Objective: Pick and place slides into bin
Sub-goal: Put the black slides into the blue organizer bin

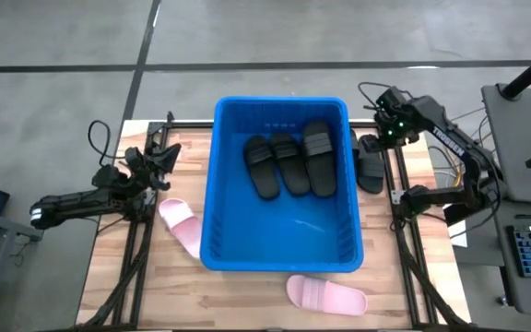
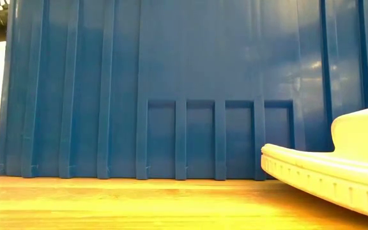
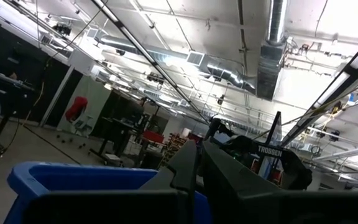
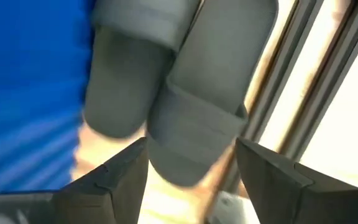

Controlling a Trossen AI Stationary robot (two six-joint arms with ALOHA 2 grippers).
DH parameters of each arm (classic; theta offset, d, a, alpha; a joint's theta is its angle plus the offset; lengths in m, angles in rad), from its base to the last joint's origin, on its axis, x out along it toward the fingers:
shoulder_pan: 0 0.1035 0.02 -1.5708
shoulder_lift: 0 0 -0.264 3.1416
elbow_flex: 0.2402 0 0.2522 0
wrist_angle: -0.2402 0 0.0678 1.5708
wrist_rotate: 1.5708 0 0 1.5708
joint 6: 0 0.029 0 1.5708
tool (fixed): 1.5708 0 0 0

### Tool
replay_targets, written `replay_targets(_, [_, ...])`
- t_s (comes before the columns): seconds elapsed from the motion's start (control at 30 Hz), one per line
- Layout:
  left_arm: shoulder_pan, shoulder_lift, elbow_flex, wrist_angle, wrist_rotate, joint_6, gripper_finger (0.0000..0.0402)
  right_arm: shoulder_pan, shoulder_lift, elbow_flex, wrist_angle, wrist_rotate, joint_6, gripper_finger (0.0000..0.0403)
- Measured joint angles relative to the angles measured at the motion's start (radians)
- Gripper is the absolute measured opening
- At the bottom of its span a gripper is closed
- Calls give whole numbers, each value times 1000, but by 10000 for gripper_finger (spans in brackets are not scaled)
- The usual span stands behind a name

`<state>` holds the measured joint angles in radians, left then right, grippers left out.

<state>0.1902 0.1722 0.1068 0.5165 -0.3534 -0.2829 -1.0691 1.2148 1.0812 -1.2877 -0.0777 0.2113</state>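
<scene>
I'm looking down on the worktop [image 1: 247,304] and the blue bin [image 1: 281,254] sits in the middle of it, long side running away from me. Three black slides [image 1: 290,162] lie side by side on the bin floor at the far end, straps up. Outside the bin, against its right wall, I see more black slides [image 1: 369,159] lying on the worktop by the frame rail; from the right wrist view there are two of them, overlapping.

My right gripper [image 4: 191,177] hangs directly above that pair, its fingers [image 4: 120,168] spread wide with the slides showing in the gap between them, nothing clamped. In the high view it sits at the far right corner of the bin, just off the rim.

One pink slide [image 1: 181,224] lies on the worktop tucked against the bin's left wall, angled. The other pink slide [image 1: 325,294] lies across the near edge of the worktop, just in front of the bin; in the low view it fills the right foreground, with the bin wall behind it.

My left gripper [image 3: 197,168] waits at the left side of the worktop, near the bin's left rim, fingers pressed together and empty, tilted up toward the ceiling.
</scene>
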Motion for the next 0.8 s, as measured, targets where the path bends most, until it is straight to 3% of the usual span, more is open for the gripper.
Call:
replay_targets(0.17, [0, 6, 1, 0, 0, 0, 11, 0, 1, -23, 52, 7, 102, 232])
replay_targets(0.37, [0, 18, 1, -4, 0, -4, 11, 1, 2, -42, 47, 124, 230, 231])
replay_targets(0.8, [0, 33, 1, -1, 0, -29, 11, 96, -174, -26, 54, 104, 397, 224])
